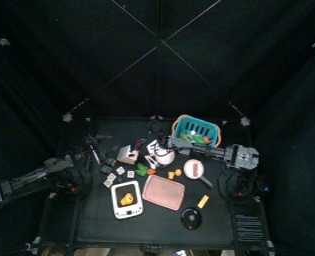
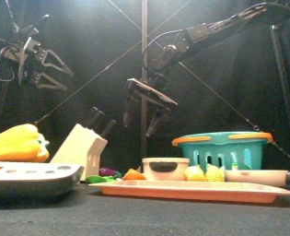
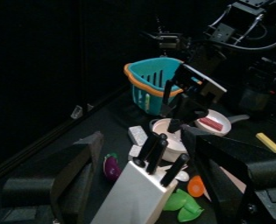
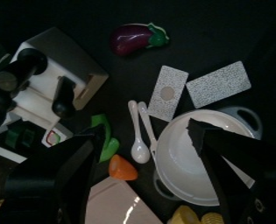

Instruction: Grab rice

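black curtains ring a small dark desk (image 1: 86,200) at frame centre. right fingers (image 4: 140,179) spread above a smooth white bowl (image 4: 204,156); left fingers (image 3: 146,188) spread too.

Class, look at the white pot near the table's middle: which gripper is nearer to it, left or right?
Right. The right gripper hangs open just above the white pot; the left gripper is raised off to the table's left side.

The rice (image 2: 166,168) is a small round bowl, white with grey side handles, smooth and empty inside. It stands upright on the table, just beside the teal basket (image 2: 221,147), on its left in the front view.
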You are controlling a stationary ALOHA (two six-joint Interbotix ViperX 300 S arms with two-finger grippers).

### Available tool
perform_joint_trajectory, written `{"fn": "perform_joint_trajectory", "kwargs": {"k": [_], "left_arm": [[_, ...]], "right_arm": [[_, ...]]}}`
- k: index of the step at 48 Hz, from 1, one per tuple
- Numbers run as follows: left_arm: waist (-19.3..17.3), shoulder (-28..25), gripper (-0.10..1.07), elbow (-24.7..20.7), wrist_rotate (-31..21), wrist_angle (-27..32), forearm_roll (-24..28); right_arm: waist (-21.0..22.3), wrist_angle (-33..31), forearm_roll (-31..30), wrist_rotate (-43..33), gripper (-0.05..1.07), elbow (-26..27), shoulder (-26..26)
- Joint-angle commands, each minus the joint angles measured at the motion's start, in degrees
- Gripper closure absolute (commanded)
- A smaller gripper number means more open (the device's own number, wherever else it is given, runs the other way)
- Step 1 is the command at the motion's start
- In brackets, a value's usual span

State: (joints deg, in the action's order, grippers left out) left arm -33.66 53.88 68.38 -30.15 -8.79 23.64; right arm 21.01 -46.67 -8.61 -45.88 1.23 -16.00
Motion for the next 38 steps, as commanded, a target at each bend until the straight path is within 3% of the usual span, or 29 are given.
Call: {"fn": "perform_joint_trajectory", "kwargs": {"k": [1,19,38], "left_arm": [[0.09,-0.18,-0.05,-0.70,0.09,-0.09,0.09],[0.18,-0.18,-0.05,-0.53,0.09,-0.18,0.18],[0.18,-0.18,-0.05,-0.53,0.09,-0.18,0.09]], "right_arm": [[0.35,-0.79,-0.35,0.26,-0.02,2.90,0.26],[1.41,-2.81,-0.88,0.53,-0.02,8.09,-5.54],[1.67,-3.96,-0.44,0.18,-0.02,8.79,-8.53]]}}
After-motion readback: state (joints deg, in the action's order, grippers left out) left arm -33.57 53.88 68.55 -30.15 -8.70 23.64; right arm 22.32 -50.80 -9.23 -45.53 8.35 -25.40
